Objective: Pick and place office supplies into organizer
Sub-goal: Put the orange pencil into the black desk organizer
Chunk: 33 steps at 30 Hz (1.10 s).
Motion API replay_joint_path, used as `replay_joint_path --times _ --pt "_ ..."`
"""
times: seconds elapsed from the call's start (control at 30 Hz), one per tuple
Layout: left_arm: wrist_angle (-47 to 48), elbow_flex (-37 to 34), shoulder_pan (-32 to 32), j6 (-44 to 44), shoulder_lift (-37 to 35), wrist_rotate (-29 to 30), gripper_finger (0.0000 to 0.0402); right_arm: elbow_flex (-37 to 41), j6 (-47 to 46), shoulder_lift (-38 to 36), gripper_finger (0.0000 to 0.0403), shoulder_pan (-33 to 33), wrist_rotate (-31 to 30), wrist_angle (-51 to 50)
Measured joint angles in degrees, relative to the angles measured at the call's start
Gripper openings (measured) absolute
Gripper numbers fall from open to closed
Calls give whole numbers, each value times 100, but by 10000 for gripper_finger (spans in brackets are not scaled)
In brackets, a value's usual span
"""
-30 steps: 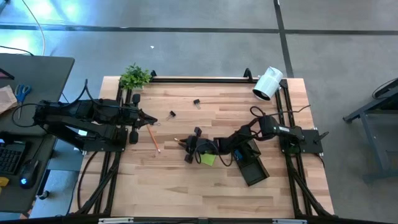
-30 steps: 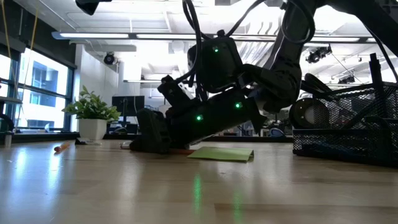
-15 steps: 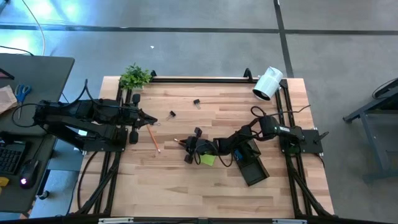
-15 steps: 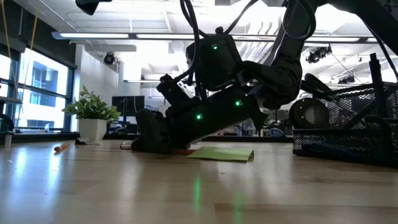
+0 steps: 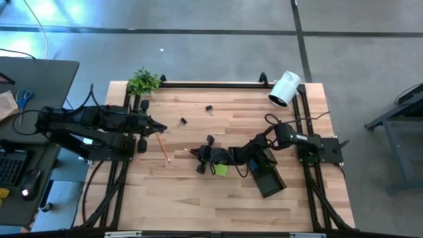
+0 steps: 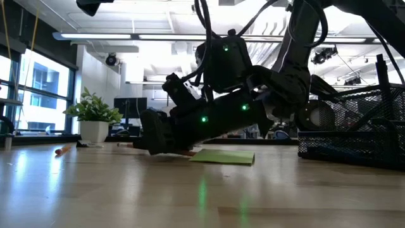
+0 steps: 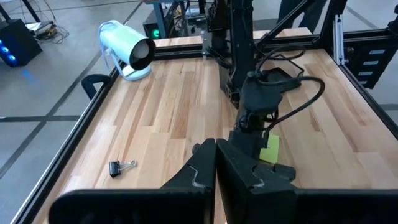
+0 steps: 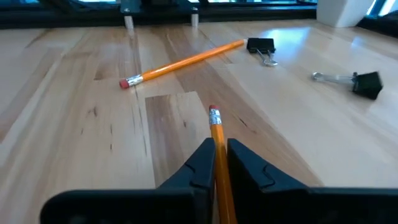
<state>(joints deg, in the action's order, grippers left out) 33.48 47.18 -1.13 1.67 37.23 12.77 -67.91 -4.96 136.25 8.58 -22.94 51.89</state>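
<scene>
My right gripper [image 5: 197, 154] reaches low over the table's middle and is shut on an orange pencil [image 8: 216, 132]. The pencil's eraser end [image 8: 213, 114] sticks out ahead of the fingers toward the left arm. A second orange pencil [image 5: 162, 147] lies flat on the wood farther left. A lime-green sticky-note pad [image 5: 221, 170] lies beside the right wrist. The black organizer [image 5: 268, 176] stands under the right arm. Two black clips [image 5: 209, 108] [image 5: 183, 121] lie toward the far side. My left gripper [image 5: 163, 130] hangs shut at the table's left, touching nothing. My right gripper pinches the pencil's shaft [image 8: 217, 152] between its two fingers, a short way behind the eraser. The fingers come nearly level from the table's right and lie along the pencil. In the low view the eraser end [image 6: 120, 144] is a little off the wood. The rear shows beneath the gripper.
A white cylindrical lamp stands at the far right corner and a small potted plant [image 5: 143, 80] at the far left. Black frame rails run along the table's left, right and far edges. Bare wood stretches along the near side.
My right gripper has tipped slightly upward without travelling. The held pencil's eraser end has risen a little off the wood. The sticky-note pad, the loose pencil and the clips lie where they did.
</scene>
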Motion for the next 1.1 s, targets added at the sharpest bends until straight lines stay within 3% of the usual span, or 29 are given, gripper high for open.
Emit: replay_joint_path --times 0.3,0.77,0.93,1.1 --pt "17 0 -2 -2 0 -2 3 -1 394 -717 17 -161 222 -25" --pt "198 0 0 -22 0 -3 3 -19 220 -1698 17 -377 776 -294" --pt "279 0 -2 -59 0 -4 3 -19 233 -2472 24 -350 594 -1330" --pt "302 0 -1 -63 -1 -11 3 31 242 -3403 17 -125 -136 -2974"
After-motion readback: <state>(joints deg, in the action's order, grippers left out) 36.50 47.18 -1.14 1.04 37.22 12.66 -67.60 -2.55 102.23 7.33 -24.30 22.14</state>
